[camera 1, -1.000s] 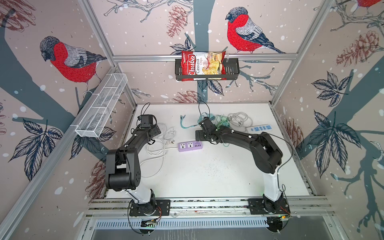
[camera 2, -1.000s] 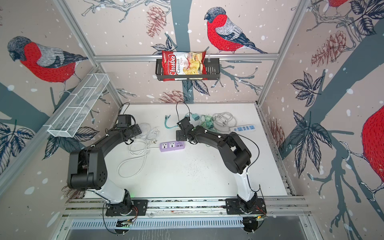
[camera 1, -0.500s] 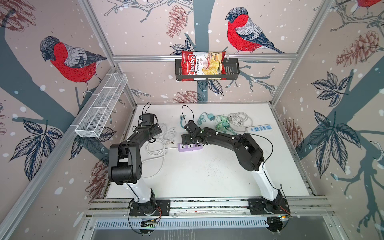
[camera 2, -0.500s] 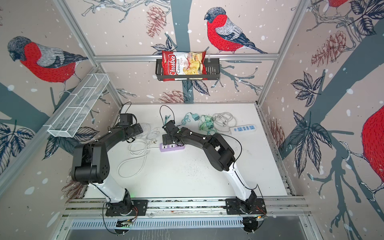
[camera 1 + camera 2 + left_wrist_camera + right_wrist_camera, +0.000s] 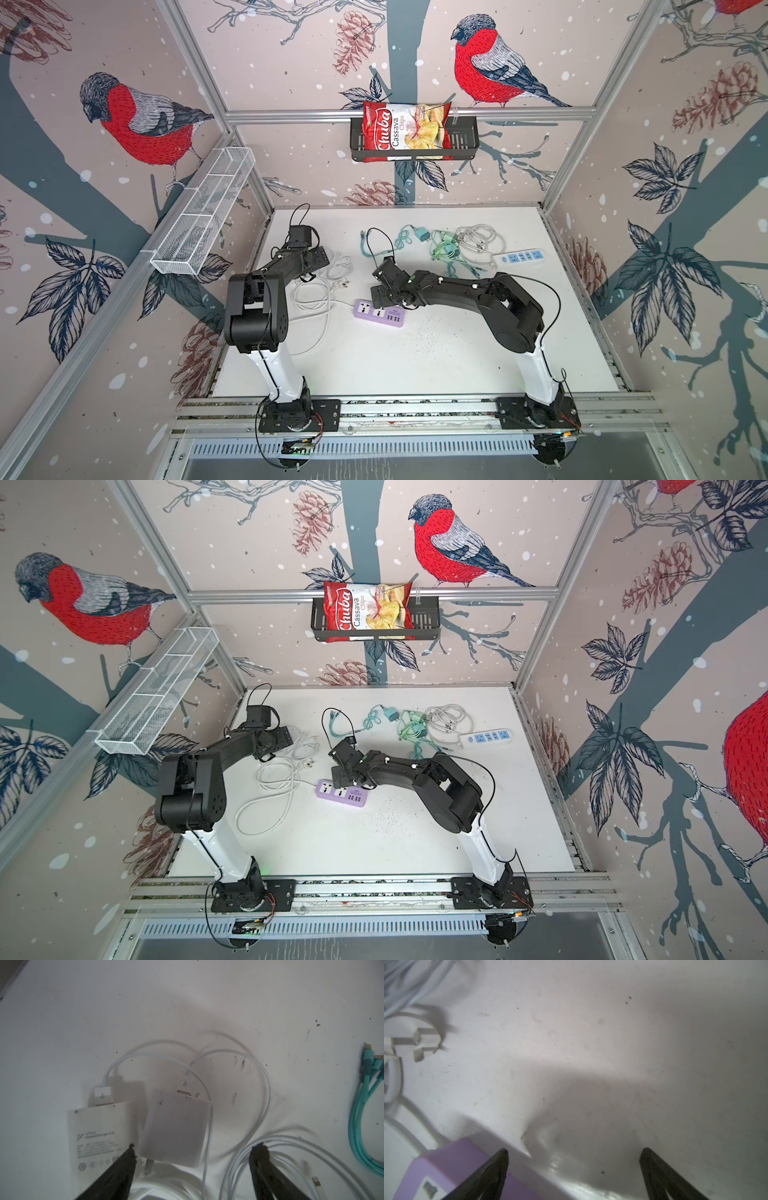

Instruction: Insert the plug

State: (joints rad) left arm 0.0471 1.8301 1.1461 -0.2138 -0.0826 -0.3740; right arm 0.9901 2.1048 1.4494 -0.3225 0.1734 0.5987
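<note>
Hovering: left gripper (image 5: pixel 194 1151), fingers apart, over plug (image 5: pixel 174 1126) lying among cables (image 5: pixel 268 1084) | right gripper (image 5: pixel 575 1153), fingers apart, at strip (image 5: pixel 378 314) | plug ungrasped, well apart from strip; grasp, carry, insertion left.

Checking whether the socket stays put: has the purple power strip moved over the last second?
Yes. The purple power strip has slid toward the front rail, away from the blue-and-white power strip, which has stayed put.

purple pwr strip (image 5: pixel 446 1161) – cut off at edge | charger (image 5: pixel 99 1138) print – unreadable | white plug (image 5: pixel 409 1043) blurred
</note>
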